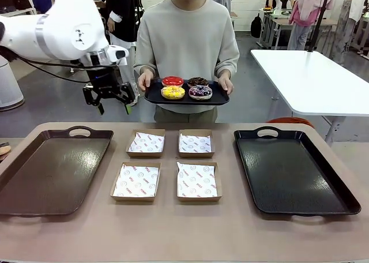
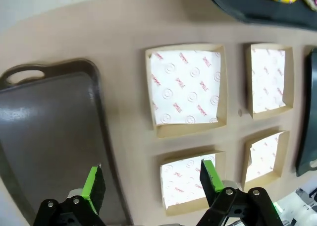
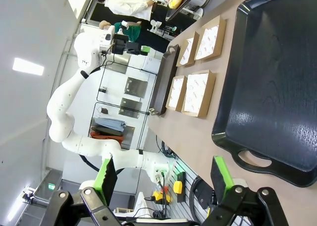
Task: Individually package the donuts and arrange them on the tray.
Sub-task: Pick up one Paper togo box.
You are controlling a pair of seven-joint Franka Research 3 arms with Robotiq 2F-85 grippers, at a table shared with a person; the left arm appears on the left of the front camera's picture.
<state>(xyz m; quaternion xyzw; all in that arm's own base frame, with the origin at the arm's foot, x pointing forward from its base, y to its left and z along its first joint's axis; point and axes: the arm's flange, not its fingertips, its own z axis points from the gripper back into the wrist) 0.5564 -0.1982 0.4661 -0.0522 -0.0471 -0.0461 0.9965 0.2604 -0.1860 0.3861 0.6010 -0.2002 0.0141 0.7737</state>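
High over table (image 1: pixel 173 228), left tool (image 1: pixel 114 106) wide open, empty; right tool (image 3: pixel 164 174) open, empty

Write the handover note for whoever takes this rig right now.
Left claw: open, holding nothing, raised above the table.
Right claw: open, holding nothing.
Donuts: all four on the small tray the person holds.
Done: nothing boxed.
Left: one donut into each paper-lined box, then boxes onto a big tray.
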